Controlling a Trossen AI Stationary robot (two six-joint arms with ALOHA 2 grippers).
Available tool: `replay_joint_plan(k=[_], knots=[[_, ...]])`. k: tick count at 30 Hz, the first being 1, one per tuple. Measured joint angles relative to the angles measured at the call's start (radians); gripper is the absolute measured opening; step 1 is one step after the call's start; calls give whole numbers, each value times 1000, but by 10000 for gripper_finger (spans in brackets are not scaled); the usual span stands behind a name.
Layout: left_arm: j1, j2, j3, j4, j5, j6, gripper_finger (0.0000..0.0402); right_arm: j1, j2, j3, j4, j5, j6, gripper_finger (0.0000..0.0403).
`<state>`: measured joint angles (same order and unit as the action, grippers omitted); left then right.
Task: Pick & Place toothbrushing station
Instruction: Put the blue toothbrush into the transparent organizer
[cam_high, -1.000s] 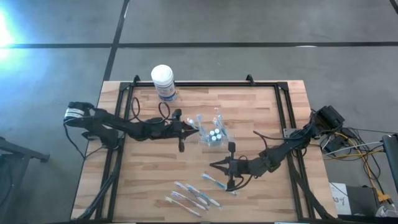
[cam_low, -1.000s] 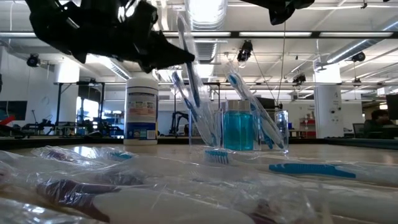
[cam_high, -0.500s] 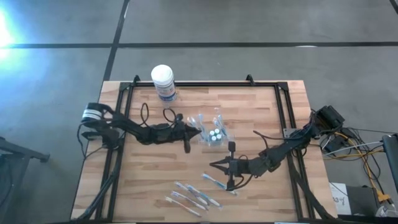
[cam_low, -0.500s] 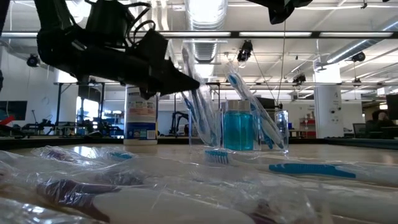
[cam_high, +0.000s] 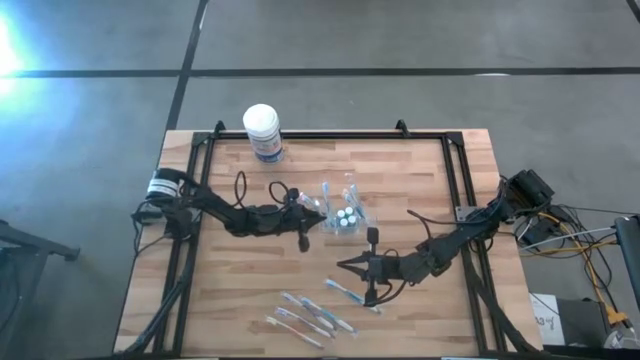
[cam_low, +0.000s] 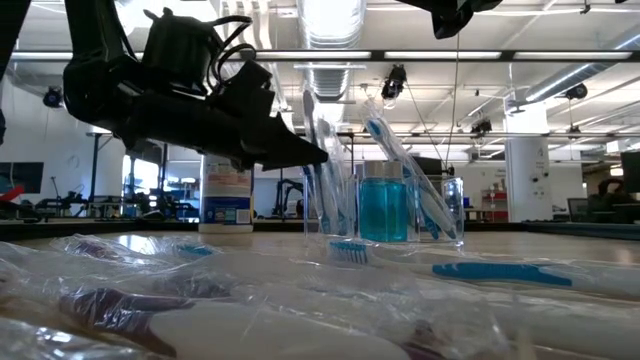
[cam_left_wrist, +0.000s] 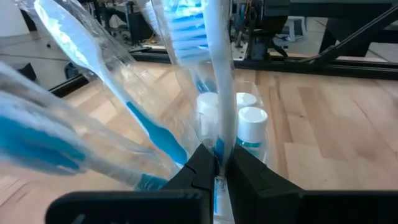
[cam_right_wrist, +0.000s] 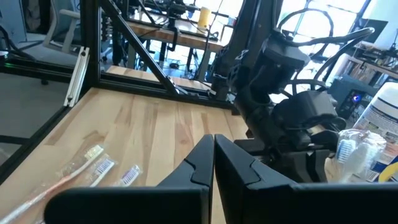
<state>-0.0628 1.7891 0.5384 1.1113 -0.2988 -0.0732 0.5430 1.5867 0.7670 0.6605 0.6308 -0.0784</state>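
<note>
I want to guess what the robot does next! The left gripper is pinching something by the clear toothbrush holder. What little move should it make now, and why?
Probably a small opening of the left gripper. The left gripper is shut on a wrapped toothbrush standing in the toothbrushing station, which rests on the table. Opening would leave the toothbrush in the holder. The right gripper waits shut nearby.

The tabletop (cam_high: 240, 285) was a slab of light wooden planks, edged along its back and both sides by a black metal frame (cam_high: 330, 137). At the back-left corner stood a white tub (cam_high: 263, 132) with a blue label, upright. Near the middle sat the toothbrushing station (cam_high: 342, 210), a clear plastic holder with toothbrushes leaning in it and white-capped bottles. Toward the front edge lay a cluster of wrapped toothbrushes (cam_high: 310, 315) with blue and white heads, side by side, and one more loose toothbrush (cam_high: 352, 294) just beside them, nearer the centre.
</note>
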Motion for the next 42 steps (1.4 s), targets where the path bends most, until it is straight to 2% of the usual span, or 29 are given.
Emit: replay_joint_plan(k=[3, 8, 12, 23, 26, 33, 38, 42], knots=[[0, -16, -2, -16, 2, -18, 36, 0, 0, 0, 0, 0, 0, 8], [0, -66, -5, -84, 6, -55, 102, 0, 0, 0, -2, 0, 0, 8], [0, -114, -5, -163, 6, -57, 139, 0, 0, 0, -2, 0, 0, 8], [0, -261, -5, -329, 62, -39, 185, 0, 0, 0, -4, -1, 2, 8], [-1, -342, -4, -439, 104, -40, 188, 0, 0, 0, -8, -1, 16, 8], [-2, -587, -4, -745, 128, -40, 188, 0, 0, -2, -23, -2, 26, 8], [-18, -810, -7, -942, 195, -28, 188, 0, 0, -2, -26, -2, 26, 8], [-51, -1008, -71, -996, 197, -26, 178, 0, 0, -2, -30, -2, 41, 8]])
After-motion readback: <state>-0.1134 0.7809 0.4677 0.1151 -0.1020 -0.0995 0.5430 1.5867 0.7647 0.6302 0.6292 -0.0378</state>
